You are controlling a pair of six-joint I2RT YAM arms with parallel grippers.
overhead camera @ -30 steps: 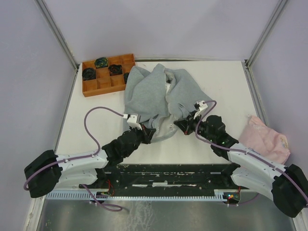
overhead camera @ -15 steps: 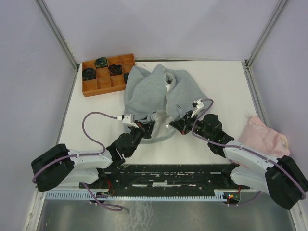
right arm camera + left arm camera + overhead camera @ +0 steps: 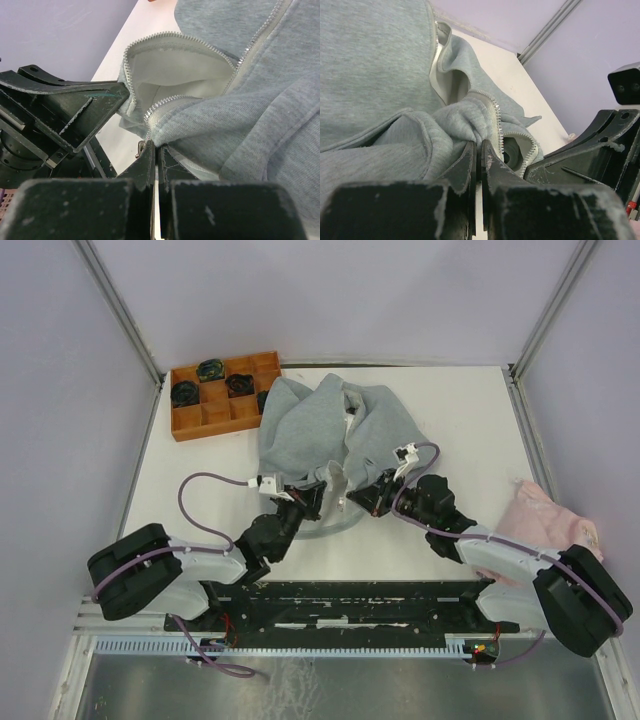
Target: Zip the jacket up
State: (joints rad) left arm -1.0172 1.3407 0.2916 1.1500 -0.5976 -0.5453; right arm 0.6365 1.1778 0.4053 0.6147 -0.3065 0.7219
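The light grey fleece jacket (image 3: 325, 435) lies crumpled on the white table, front open, white lining showing. My left gripper (image 3: 312, 502) is shut on the jacket's bottom hem beside the left zipper edge; in the left wrist view the pinched cloth (image 3: 465, 125) bunches at my fingertips, with the zipper teeth (image 3: 495, 120) just right. My right gripper (image 3: 362, 498) is shut on the other bottom corner; in the right wrist view it pinches the hem under the zipper teeth (image 3: 165, 107), and a small metal zipper piece (image 3: 141, 148) sticks out by the left finger. The two grippers stand close together.
An orange compartment tray (image 3: 222, 393) with dark objects stands at the back left, touching the jacket's edge. A pale pink cloth (image 3: 555, 525) lies at the right edge. The left arm's cable (image 3: 205, 482) loops over the table. The other gripper (image 3: 600, 150) shows at the right of the left wrist view.
The left gripper has moved slightly away from its base and the right gripper slightly inward, carrying the jacket's bottom corners closer together. The hem between them now hangs in a loop.
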